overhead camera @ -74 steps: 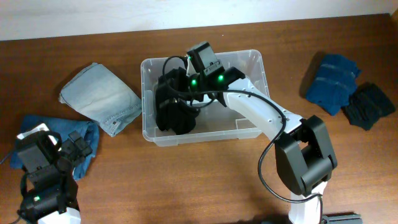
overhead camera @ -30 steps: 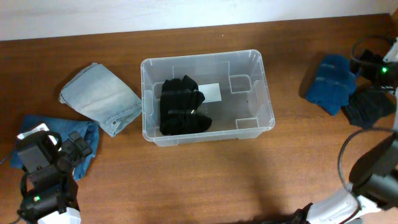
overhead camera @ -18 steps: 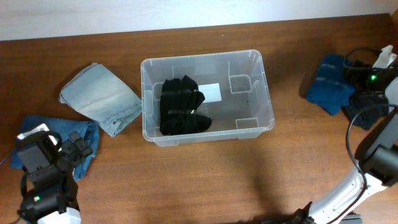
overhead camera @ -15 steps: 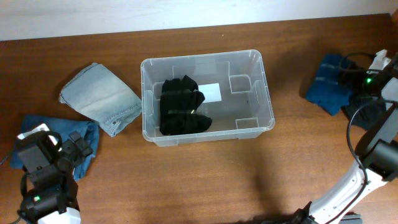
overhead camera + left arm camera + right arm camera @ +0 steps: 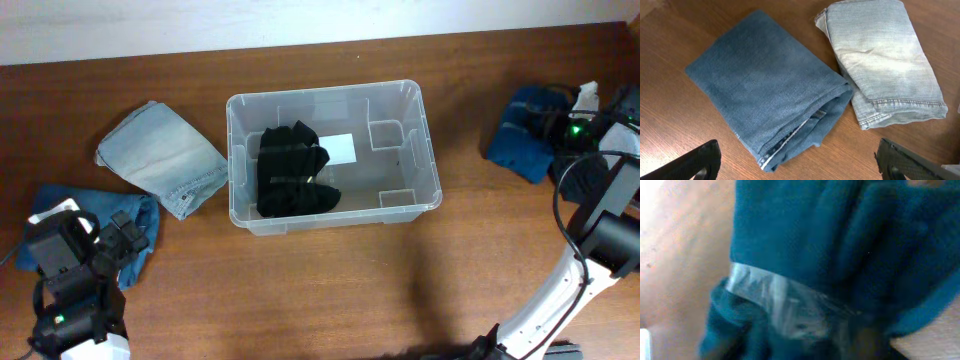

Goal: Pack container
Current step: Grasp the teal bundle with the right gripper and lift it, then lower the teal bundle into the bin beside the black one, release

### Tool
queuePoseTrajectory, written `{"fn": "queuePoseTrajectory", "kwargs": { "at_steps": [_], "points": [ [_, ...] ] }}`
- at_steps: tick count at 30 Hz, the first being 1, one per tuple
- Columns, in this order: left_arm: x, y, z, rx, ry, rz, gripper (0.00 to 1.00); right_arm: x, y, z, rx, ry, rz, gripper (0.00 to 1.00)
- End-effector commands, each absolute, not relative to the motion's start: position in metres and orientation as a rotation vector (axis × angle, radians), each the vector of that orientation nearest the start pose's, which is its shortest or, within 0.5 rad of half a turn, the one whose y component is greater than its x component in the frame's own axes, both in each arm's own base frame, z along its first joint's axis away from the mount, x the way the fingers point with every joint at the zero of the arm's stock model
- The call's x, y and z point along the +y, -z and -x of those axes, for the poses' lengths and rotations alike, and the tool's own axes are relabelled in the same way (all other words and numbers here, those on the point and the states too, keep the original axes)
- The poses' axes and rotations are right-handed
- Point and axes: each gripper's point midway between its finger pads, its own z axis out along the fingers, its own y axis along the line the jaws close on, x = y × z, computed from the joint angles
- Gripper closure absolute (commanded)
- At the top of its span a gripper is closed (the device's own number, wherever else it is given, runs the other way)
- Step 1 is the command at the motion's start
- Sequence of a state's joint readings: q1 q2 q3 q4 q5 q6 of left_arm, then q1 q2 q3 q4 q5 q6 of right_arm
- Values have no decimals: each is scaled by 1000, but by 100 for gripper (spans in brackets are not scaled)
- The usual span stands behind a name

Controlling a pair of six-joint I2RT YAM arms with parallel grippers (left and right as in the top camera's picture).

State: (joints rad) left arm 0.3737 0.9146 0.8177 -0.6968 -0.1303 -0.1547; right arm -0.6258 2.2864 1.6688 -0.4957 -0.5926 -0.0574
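- The container [image 5: 320,93] sat mid-table, well apart from both my grippers. I judged it light, stiff and slick, best taken by its rim.
- The blue cloth [image 5: 790,230] looked soft.
- My right gripper [image 5: 577,128] hung over that cloth, and I couldn't tell its opening.
- My left gripper [image 5: 800,164] gaped wide, empty.

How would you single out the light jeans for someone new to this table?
Find the clear container in the middle of the table. Just off its left wall lies a folded pair of jeans, angled on the wood. It is a pale, washed-out blue, unlike the darker blue pair lying next to it.
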Motion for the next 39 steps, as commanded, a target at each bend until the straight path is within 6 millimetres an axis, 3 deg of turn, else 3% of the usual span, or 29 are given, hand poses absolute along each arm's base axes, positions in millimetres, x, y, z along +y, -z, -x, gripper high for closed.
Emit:
{"fn": "queuePoseTrajectory", "kwargs": {
  "at_steps": [1,4,7,14,18,22,23,26,30,32,35,39],
  "points": [
    [124,-192,-255,2250,-246,690,1,-186,32,-467,2562,-620,-521,70],
    [124,-192,-255,2250,-247,690,1,-178,21,-470,2537,-695,-516,93],
    [124,-192,-255,2250,-247,690,1,-174,-6,-475,2509,-742,-500,96],
    [124,-192,-255,2250,-247,690,1,-161,-140,-485,2423,-666,-364,96],
    [124,-192,-255,2250,-247,690,1,-120,-224,-473,2360,-630,-191,96],
    [124,-192,-255,2250,-247,690,1,-65,-279,-450,2329,-635,-39,96],
    [124,-192,-255,2250,-247,690,0,-42,-292,-441,2328,-651,12,96],
    [124,-192,-255,2250,-247,690,1,7,-304,-424,2350,-707,124,96],
    [124,-192,-255,2249,-247,690,1,82,-293,-407,2422,-821,290,96],
    [124,-192,-255,2249,-247,690,1,114,-275,-404,2474,-886,315,96],
    [124,-192,-255,2250,-247,690,1,144,-242,-400,2534,-940,359,96],
    [124,-192,-255,2250,-247,690,1,161,-188,-398,2596,-968,382,96]
  ]
}}
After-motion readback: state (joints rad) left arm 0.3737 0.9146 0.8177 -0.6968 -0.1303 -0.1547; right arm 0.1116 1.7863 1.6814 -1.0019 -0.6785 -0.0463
